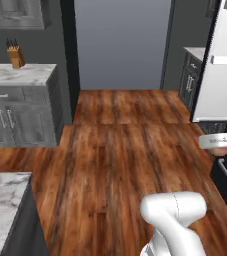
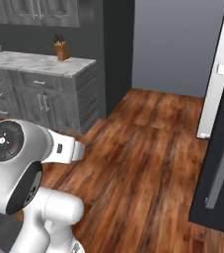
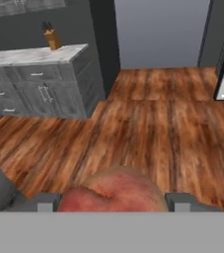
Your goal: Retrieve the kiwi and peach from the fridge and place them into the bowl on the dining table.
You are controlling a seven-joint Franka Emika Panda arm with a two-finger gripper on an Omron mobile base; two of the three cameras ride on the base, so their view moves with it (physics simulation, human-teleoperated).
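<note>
A round orange-red peach (image 3: 114, 190) sits between my two dark finger tips (image 3: 47, 201) at the bottom of the hand view. My gripper (image 3: 113, 202) is shut on it, high above the wooden floor. In the left base view my hand (image 1: 220, 142) reaches out at the right edge. The fridge's black door (image 2: 217, 168), with its long grey handle, stands at the right of the right base view. Beyond it is a white open panel (image 2: 217, 74). The kiwi, the bowl and the dining table are out of view.
A grey cabinet with a marble top (image 1: 20, 75) carries a knife block (image 1: 15, 54) at the left. Another marble-topped surface (image 1: 0, 200) is at the lower left. Wooden floor (image 1: 125, 150) runs ahead to a grey back wall. A second cabinet (image 1: 190, 80) stands by the white panel.
</note>
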